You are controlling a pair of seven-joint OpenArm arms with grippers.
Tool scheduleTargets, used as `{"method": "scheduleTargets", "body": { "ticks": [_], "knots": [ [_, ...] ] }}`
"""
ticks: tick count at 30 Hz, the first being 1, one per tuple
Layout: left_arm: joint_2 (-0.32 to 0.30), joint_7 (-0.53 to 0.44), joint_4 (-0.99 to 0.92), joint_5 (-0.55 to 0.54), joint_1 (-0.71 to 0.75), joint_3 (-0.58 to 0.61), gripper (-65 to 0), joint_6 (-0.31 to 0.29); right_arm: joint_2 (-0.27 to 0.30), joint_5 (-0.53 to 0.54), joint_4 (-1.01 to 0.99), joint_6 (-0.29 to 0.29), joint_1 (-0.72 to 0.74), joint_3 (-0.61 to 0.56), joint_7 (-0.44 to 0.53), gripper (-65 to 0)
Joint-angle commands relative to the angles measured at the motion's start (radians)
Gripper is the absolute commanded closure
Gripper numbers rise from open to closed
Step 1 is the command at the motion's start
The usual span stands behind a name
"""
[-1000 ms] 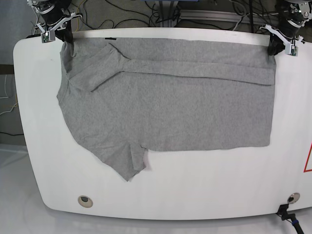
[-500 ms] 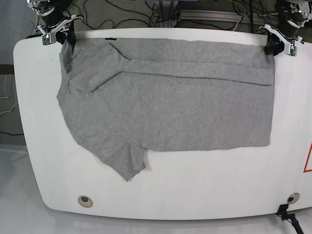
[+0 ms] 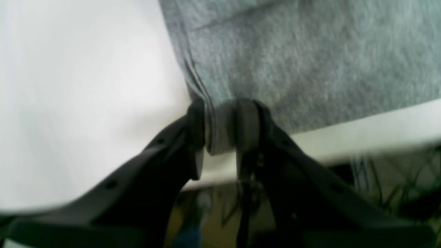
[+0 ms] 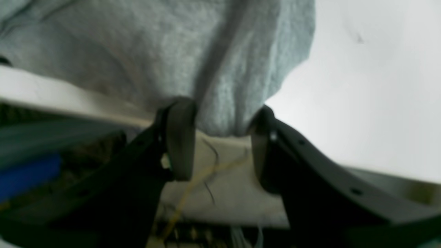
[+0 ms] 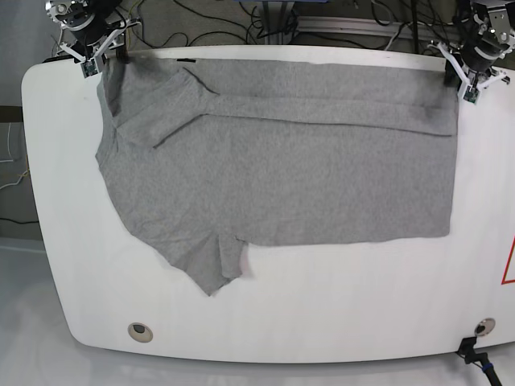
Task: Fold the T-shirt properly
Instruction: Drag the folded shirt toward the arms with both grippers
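Releasing far-edge fold: my left gripper (image 3: 220, 137) and right gripper (image 4: 220, 137) part-open, T-shirt (image 5: 273, 161) corners loose between jaws. Next I'd regrasp near edge.

A big white table (image 5: 322, 314) with round corners holds a grey T-shirt (image 5: 282, 169), spread flat over most of the top. Two small round holes (image 5: 140, 330) sit near its front edge, and maybe a red mark (image 5: 508, 261) at the right side

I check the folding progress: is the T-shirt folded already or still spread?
Mostly spread: the T-shirt covers most of the table, with only its far edge folded over.
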Motion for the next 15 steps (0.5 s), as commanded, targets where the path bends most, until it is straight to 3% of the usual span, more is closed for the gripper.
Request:
{"method": "scheduleTargets", "body": {
  "ticks": [1, 13, 15],
  "knots": [
    [-0.006, 0.024, 0.033, 0.017, 0.008, -0.015, -14.4, 0.009, -0.012, -0.035, 0.046, -0.003, -0.021, 0.046, -0.053, -26.0],
    [0.025, 0.024, 0.151, 0.015, -0.029, -0.049, -14.4, 0.009, 0.014, -0.035, 0.098, -0.002, 0.034, 0.055, -0.055, -26.2],
    [0.026, 0.024, 0.152, 0.012, -0.052, -0.072, -14.4, 0.009, 0.016, -0.038, 0.098, 0.029, 0.052, 0.058, -0.055, -26.2]
  ]
}}
